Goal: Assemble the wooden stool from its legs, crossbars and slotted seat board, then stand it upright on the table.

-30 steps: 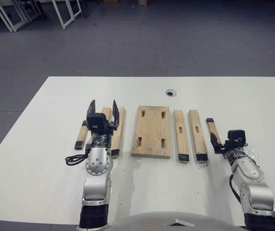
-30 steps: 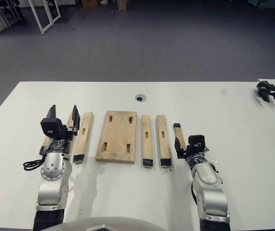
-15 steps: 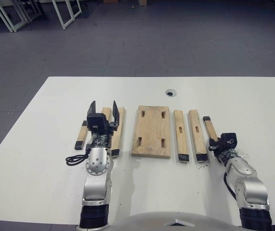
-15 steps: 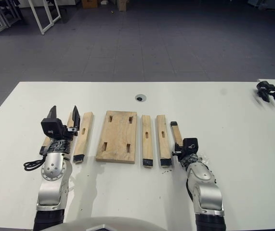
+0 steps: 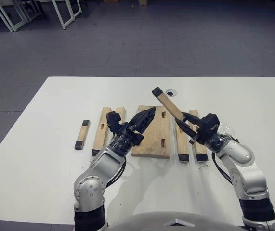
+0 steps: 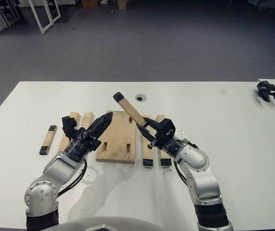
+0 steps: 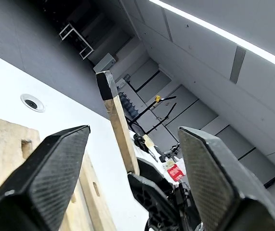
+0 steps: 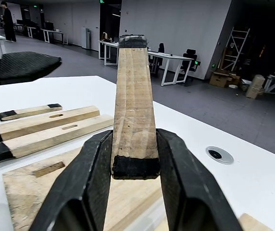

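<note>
— Two changes show from the head. The right gripper [image 5: 189, 129], down at the table [image 5: 41, 163] a second ago, now holds the crossbar [image 5: 168, 103] aloft. It is clamped on the lower end, and the stick slants up and away from its fingers. What does the left arm do?
— The left gripper [image 5: 130, 118] has left the legs [image 5: 101, 134] it hovered over and swung across. The seat board [image 5: 152, 144] lies just beneath and ahead of it. Its jaws are wide apart and hold nothing.
— And from the left wrist?
— Between its spread fingers [image 7: 50, 178] the crossbar [image 7: 120, 127] stands ahead, apart from them, untouched.
— The right wrist?
— Both fingers [image 8: 91, 183] press the crossbar's dark lower end. The board lies below them, and the other crossbar [image 8: 29, 111] lies well beyond.
— Meaning?
— The first part looks picked up. Fitting it into a leg slot is not yet done, and the left arm seems placed to help.
</note>
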